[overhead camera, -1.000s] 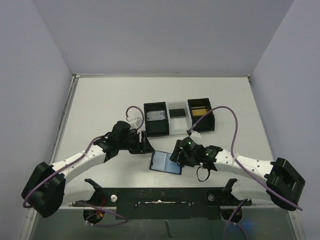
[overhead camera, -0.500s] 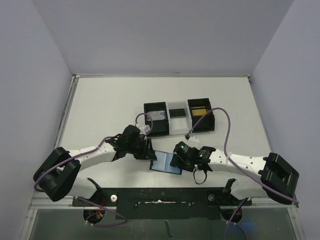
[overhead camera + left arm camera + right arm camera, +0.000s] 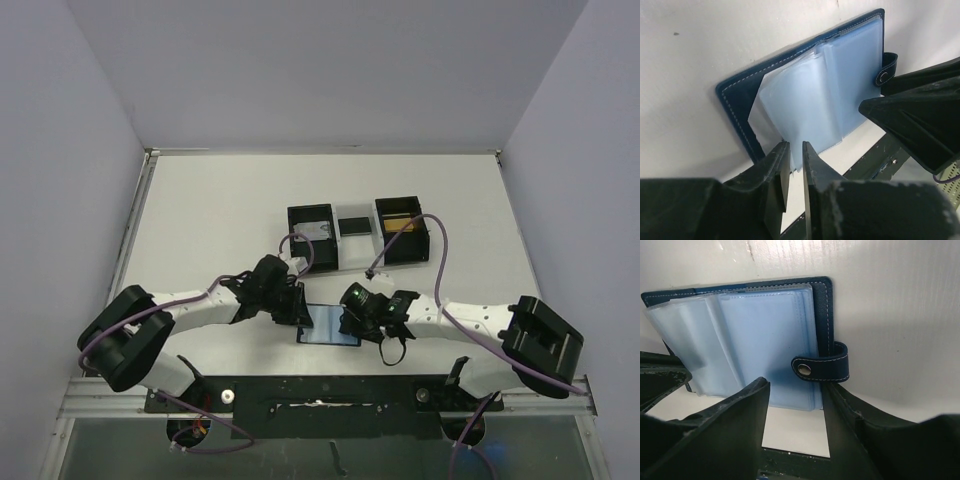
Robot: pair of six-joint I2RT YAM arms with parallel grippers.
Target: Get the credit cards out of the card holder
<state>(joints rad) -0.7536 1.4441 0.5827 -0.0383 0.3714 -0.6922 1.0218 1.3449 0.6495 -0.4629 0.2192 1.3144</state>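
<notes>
**Between the two grippers: open card holder, sleeves at the left fingertips**

On the table [image 3: 220, 230], near its 6 o'clock edge, the card holder [image 3: 330, 326] lies spread open with its sleeves facing up. In the top view its long axis runs 9 to 3 o'clock and its spine 12 to 6. The left gripper [image 3: 297, 310] sits at the holder's 9 o'clock end and the right gripper [image 3: 350, 320] at its 3 o'clock end, so each arm is right at its own edge.

From the left wrist, the clear sleeves [image 3: 810, 105] fan away toward 12 to 1 o'clock. The loose corner of one dips into the gap of the jaws, which stand narrow with a slim slit showing; no firm pinch is evident. From the right wrist, the holder lies at 11 to 12 o'clock. The snap tab [image 3: 822, 367] lies between the jaws, which stand about half wide and hold nothing.

No card shows plainly inside the sleeves. At 12 o'clock of the holder, well apart, a silver-grey card [image 3: 318, 231] rests in one black box [image 3: 310, 262] and a gold card [image 3: 402, 222] in the other.

By my reading, the left arm is the one placed to lift or turn a sleeve toward 9 o'clock, while the right steadies the tab side.
</notes>
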